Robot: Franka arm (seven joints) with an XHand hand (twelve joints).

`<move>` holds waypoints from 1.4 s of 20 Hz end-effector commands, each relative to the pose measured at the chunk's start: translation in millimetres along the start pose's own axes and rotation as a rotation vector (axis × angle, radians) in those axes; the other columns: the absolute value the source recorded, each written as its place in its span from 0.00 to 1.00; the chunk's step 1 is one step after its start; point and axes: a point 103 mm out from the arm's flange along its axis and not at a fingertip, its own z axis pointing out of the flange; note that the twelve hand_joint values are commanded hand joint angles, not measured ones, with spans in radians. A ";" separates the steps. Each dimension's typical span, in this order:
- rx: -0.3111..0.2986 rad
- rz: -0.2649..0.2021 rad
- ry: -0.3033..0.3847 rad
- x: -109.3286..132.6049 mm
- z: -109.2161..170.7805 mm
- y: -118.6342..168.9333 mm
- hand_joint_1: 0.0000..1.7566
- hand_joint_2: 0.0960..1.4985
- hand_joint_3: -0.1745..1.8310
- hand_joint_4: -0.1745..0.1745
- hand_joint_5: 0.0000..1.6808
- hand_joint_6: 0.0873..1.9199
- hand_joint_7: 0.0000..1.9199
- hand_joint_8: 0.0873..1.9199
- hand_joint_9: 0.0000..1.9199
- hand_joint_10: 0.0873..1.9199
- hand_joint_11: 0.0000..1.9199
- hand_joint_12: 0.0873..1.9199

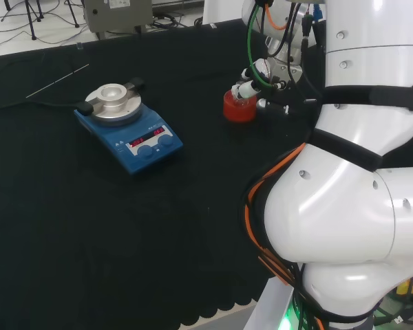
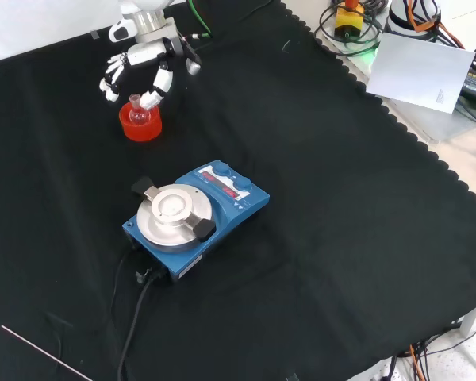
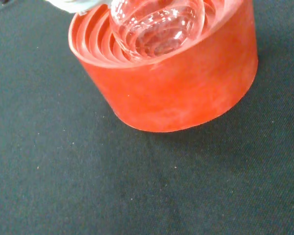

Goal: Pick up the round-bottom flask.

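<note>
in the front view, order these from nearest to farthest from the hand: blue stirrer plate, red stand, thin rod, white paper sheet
1. Red stand: directly below the hand, with a fingertip at the flask sitting in it.
2. Blue stirrer plate: mid cloth, lower in the view.
3. White paper sheet: off the cloth, at the view's far right.
4. Thin rod: bottom left corner.

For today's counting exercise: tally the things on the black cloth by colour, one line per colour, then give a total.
Red: 1, the red ribbed ring stand
Clear: 1, the clear glass round-bottom flask sitting in it
Blue: 1, the blue hotplate stirrer with a silver round top
Silver: 1, the thin metal rod
Total: 4
</note>
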 end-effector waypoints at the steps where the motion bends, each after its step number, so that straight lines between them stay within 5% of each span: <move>1: 0.003 0.009 0.007 -4.4 1.1 1.3 0.46 0.45 0.38 0.41 0.38 0.00 0.10 0.28 0.17 0.32 0.00 0.67; 6: -0.007 0.012 0.008 -5.2 2.7 1.2 0.46 0.45 0.38 0.43 0.43 0.02 0.11 0.28 0.17 0.32 0.00 0.67; 10: -0.013 0.010 0.009 -8.4 1.3 1.7 0.47 0.46 0.37 0.44 0.45 0.23 0.12 0.28 0.18 0.30 0.00 0.68; 14: -0.021 0.005 0.011 -8.8 -1.2 2.5 0.47 0.46 0.37 0.43 0.45 0.33 0.12 0.28 0.19 0.30 0.00 0.68; 20: -0.018 -0.005 0.007 -6.7 -1.5 2.9 0.47 0.46 0.38 0.41 0.44 0.36 0.12 0.28 0.19 0.31 0.00 0.69; 28: -0.008 -0.019 -0.002 -0.3 1.8 4.4 0.48 0.42 0.38 0.39 0.31 0.34 0.12 0.28 0.19 0.30 0.00 0.68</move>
